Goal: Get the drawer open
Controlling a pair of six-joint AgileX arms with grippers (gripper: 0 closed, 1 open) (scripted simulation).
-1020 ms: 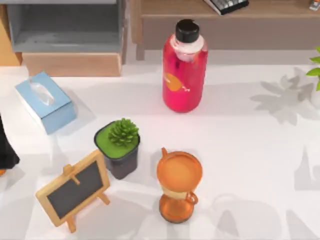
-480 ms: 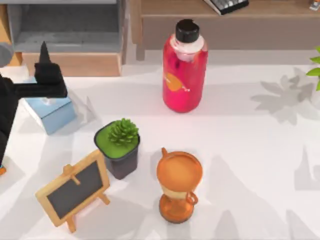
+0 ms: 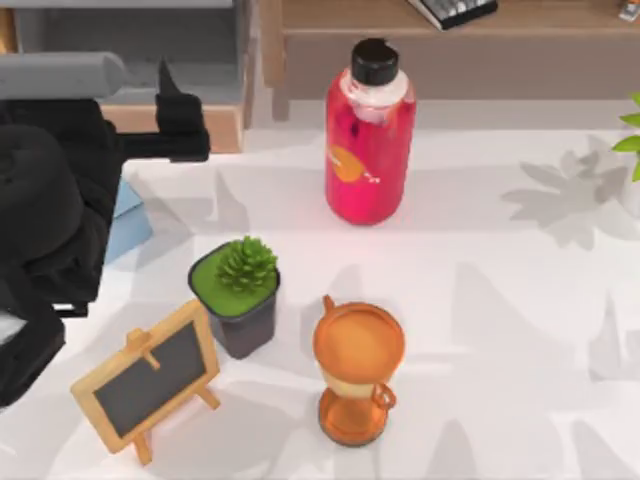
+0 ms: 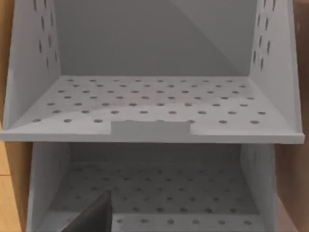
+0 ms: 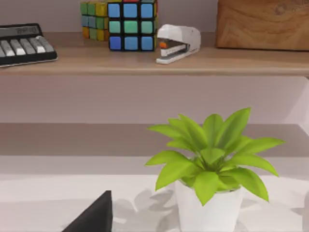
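The drawer [image 3: 130, 55] sits at the table's far left, its grey inside showing from above behind a light-wood front panel [image 3: 222, 122]. My left gripper [image 3: 168, 88] hovers over that front panel, reaching toward the drawer, with the bulky black arm trailing down the left side. The left wrist view looks straight into the grey perforated unit, with the drawer's dotted floor [image 4: 159, 193] below an upper grey tray [image 4: 154, 104]. A dark tip of my left gripper [image 4: 96, 215] shows at the edge. My right gripper [image 5: 94, 217] stays parked at the right, facing a potted plant.
A blue tissue box [image 3: 127, 215] lies half under the left arm. A red bottle [image 3: 368, 135], a succulent pot [image 3: 240, 290], an orange trophy cup and a small chalkboard [image 3: 150, 378] stand mid-table. A brown shelf [image 3: 450, 45] with a calculator runs along the back.
My left arm has swung in from the left edge, up and to the right. It now covers most of the tissue box and reaches the drawer's front panel.
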